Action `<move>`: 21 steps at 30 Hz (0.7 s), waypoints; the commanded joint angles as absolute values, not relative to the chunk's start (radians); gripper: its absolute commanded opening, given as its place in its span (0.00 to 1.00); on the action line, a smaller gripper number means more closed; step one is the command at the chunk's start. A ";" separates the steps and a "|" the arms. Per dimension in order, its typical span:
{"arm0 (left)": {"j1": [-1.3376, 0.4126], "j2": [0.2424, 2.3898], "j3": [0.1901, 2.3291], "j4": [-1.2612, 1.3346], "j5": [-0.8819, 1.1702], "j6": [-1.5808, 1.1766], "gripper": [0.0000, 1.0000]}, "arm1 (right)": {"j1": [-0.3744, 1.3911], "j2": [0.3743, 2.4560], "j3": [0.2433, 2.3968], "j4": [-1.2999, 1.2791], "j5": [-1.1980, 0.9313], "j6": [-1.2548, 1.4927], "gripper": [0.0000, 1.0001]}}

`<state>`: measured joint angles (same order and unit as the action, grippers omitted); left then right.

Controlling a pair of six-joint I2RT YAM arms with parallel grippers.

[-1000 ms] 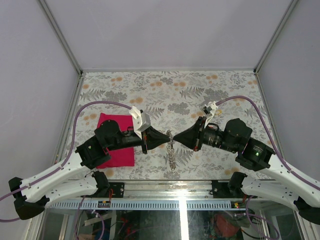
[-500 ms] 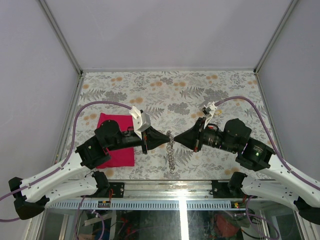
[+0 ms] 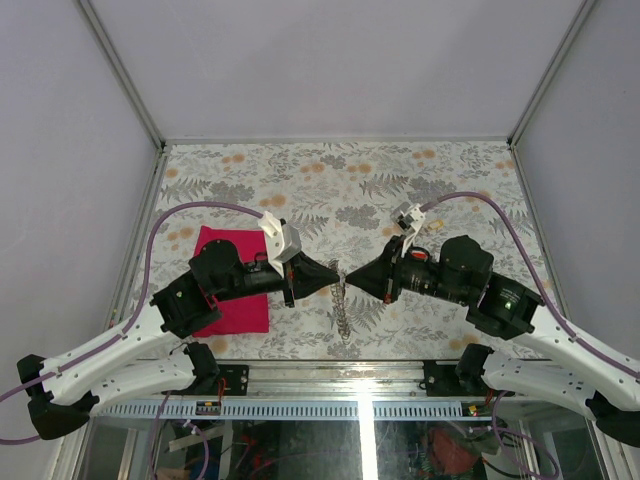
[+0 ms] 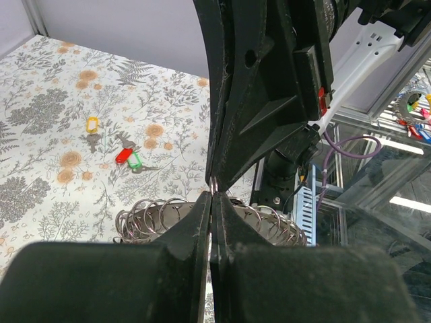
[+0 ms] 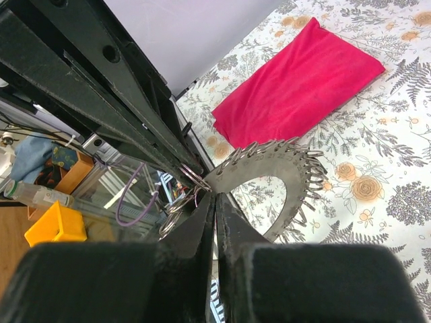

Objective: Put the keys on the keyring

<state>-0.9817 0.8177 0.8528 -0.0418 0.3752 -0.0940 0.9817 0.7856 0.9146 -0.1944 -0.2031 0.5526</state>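
Observation:
The keyring is a grey curved plate strung with many silver split rings [image 3: 341, 310]. It hangs between my two grippers above the table's front middle. My left gripper [image 3: 336, 276] is shut on one ring at the plate's end [image 5: 193, 176]. My right gripper [image 3: 350, 277] is shut tip to tip against it, at the same end of the plate [image 5: 283, 171]. The plate and its rings sag behind my left fingertips [image 4: 155, 215]. Three keys lie on the table in the left wrist view: pale yellow [image 4: 93, 124], red [image 4: 122, 155] and green [image 4: 135, 160]. The pale yellow key shows in the top view.
A magenta cloth [image 3: 232, 290] lies on the floral table under my left arm and also shows in the right wrist view [image 5: 296, 84]. White walls enclose the table. A metal rail [image 3: 330, 370] runs along the near edge.
My right arm has shifted a little down. The hanging keyring now reaches less far down. The left arm has hardly moved.

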 commanded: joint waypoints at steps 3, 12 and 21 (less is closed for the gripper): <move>-0.982 0.800 0.869 0.049 0.380 -0.096 0.00 | 0.988 0.768 0.911 -0.149 -0.200 0.508 0.12; -0.982 0.788 0.866 0.058 0.411 -0.108 0.00 | 0.988 0.572 0.778 0.053 -0.157 0.331 0.39; -0.982 0.789 0.865 0.096 0.470 -0.130 0.00 | 0.988 0.573 0.720 0.205 -0.332 0.109 0.39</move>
<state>-0.9817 0.8062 0.8528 -0.0299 0.4259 -0.1108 0.9817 0.5491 0.7116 0.0776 -0.2333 0.2375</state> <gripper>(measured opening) 0.011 0.413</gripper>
